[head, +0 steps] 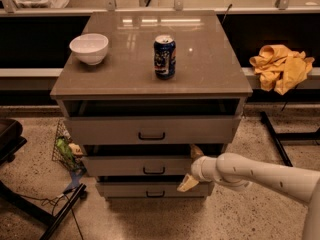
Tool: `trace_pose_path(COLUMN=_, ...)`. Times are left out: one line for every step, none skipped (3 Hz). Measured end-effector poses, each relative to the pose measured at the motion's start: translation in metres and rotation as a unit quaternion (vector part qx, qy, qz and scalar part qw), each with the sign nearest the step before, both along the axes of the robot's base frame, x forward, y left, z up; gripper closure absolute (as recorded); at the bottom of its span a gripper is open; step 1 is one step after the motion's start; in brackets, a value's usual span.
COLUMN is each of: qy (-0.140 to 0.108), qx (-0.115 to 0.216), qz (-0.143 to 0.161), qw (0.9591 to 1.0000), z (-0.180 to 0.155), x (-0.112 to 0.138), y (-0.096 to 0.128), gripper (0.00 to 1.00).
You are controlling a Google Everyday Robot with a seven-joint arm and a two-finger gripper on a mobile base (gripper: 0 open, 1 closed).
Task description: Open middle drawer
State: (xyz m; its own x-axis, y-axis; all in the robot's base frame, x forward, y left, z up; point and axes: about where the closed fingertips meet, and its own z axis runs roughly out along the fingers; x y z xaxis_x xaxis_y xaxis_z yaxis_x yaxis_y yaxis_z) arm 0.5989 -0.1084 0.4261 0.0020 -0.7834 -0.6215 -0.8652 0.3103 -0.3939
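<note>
The middle drawer (120,165) is a grey-beige front panel with a small black bar handle (154,170), set between a taller top drawer (110,130) and a narrower bottom drawer (125,189). A dark gap shows above its front. My gripper (192,167) is at the right end of the middle drawer's front, on a white arm coming in from the lower right. It is open, with one fingertip (196,151) above the panel's top edge and the other (188,183) below it. The panel's right end is hidden behind the gripper.
On the cabinet top (210,69) stand a white bowl (89,48) and a blue can (164,57). A yellow cloth (280,66) lies on the ledge at right. A wire basket (65,149) sits on the floor at left, beside a black chair base (30,204).
</note>
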Motion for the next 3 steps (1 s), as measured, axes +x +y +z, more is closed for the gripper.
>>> trace_pose_path(qy=0.005, qx=-0.037, qz=0.02, qw=0.9991, z=-0.01, x=-0.004, y=0.011, gripper=0.25)
trace_pose_path(qy=0.005, qx=-0.034, qz=0.019, qw=0.9992, z=-0.009, x=-0.003, y=0.011, gripper=0.48)
trace_pose_path(qy=0.012, qx=-0.02, qz=0.003, qw=0.9997, z=-0.01, x=-0.023, y=0.005, gripper=0.72)
